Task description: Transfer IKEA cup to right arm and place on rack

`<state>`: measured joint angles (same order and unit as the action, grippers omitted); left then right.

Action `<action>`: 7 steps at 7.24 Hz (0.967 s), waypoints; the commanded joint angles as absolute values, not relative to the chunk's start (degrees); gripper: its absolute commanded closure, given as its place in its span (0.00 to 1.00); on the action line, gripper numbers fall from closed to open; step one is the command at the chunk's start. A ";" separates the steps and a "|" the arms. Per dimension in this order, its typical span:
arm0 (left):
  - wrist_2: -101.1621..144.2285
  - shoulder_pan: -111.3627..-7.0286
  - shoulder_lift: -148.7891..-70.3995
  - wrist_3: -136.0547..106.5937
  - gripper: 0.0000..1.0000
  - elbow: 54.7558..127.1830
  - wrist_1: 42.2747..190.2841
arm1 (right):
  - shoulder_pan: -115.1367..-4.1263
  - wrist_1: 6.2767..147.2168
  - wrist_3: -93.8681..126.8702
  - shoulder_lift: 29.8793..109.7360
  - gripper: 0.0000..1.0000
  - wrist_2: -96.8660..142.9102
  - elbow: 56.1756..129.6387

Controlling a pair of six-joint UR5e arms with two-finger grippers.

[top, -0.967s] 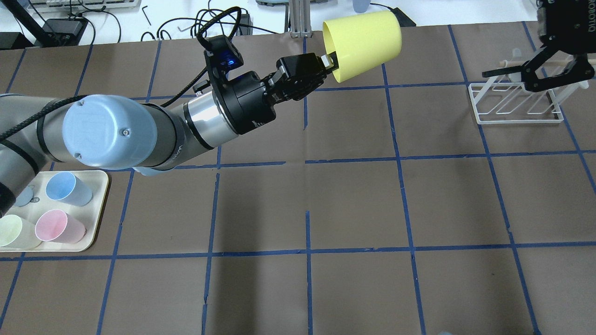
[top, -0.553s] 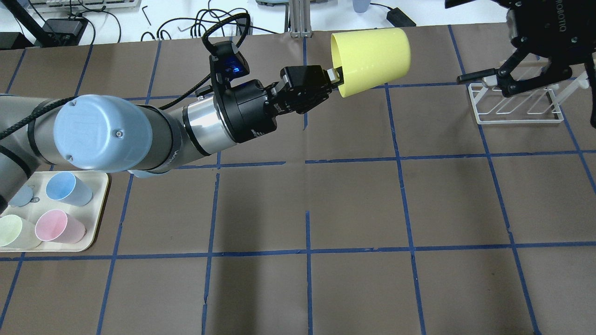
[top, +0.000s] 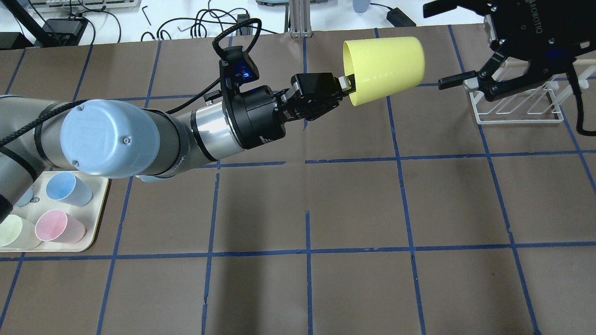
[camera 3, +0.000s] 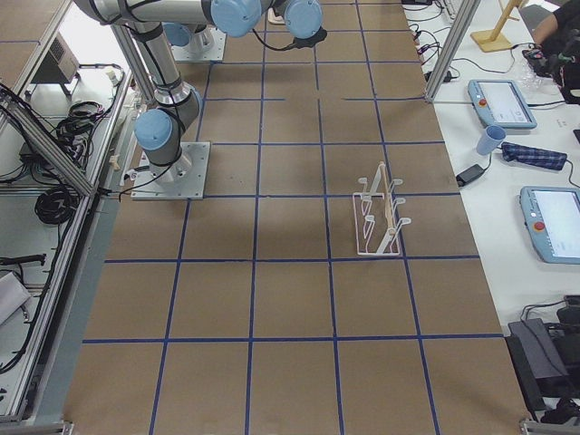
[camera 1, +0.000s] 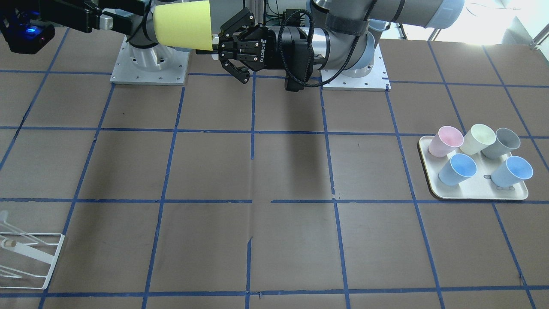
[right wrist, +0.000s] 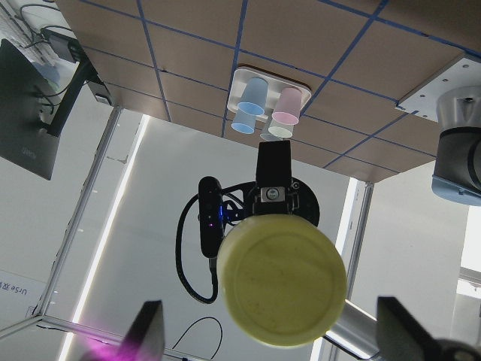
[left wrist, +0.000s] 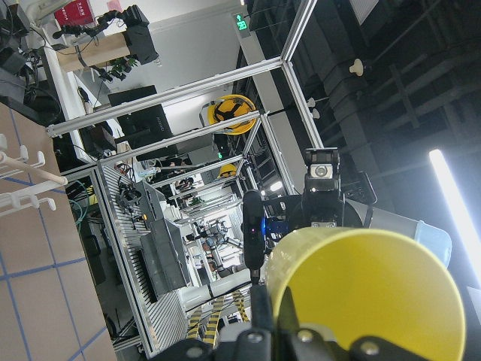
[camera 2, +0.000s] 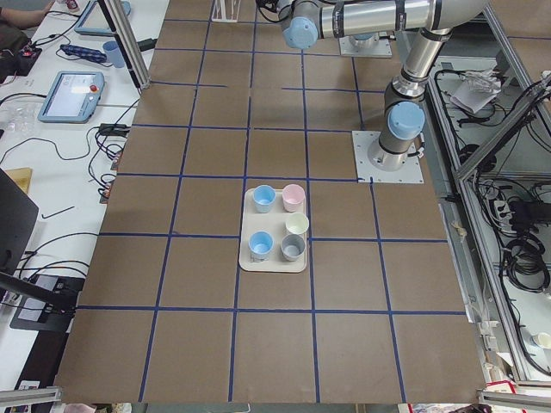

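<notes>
The bright yellow IKEA cup (top: pixel 384 70) lies on its side in the air over the table's far part, its base toward the right arm. My left gripper (top: pixel 347 83) is shut on the cup's rim. The cup (camera 1: pixel 182 28) and left gripper (camera 1: pixel 213 43) also show in the front view. My right gripper (top: pixel 435 46) is open, its jaws spread just off the cup's base, not touching it. In the right wrist view the cup's base (right wrist: pixel 282 282) sits between the spread fingertips (right wrist: pixel 146 331). The white wire rack (top: pixel 517 104) stands behind the right gripper.
A cream tray (top: pixel 103 195) at the near left holds pink (camera 1: pixel 446 141), pale cream (camera 1: pixel 478 138), grey (camera 1: pixel 502 142) and two light blue cups (camera 1: pixel 458 168). The rack also shows in the front view (camera 1: pixel 25 253) and the right view (camera 3: pixel 381 217). Cables lie beyond the far edge.
My left arm has carried the cup to the right, toward the right gripper. My right gripper has moved from over the rack to the cup's base, still open.
</notes>
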<state>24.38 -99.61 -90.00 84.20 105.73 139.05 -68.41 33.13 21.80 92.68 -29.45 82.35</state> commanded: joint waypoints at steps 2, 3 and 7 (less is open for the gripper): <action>24.43 -99.67 -90.00 84.29 1.00 105.73 139.04 | -68.82 33.13 22.41 92.55 0.00 -29.53 82.70; 24.35 -99.67 -89.91 84.29 1.00 105.73 139.04 | -68.91 33.13 22.50 92.46 0.00 -29.44 82.71; 24.52 -99.67 -89.91 84.29 1.00 105.64 139.04 | -72.42 33.22 22.32 91.94 0.00 -29.62 82.79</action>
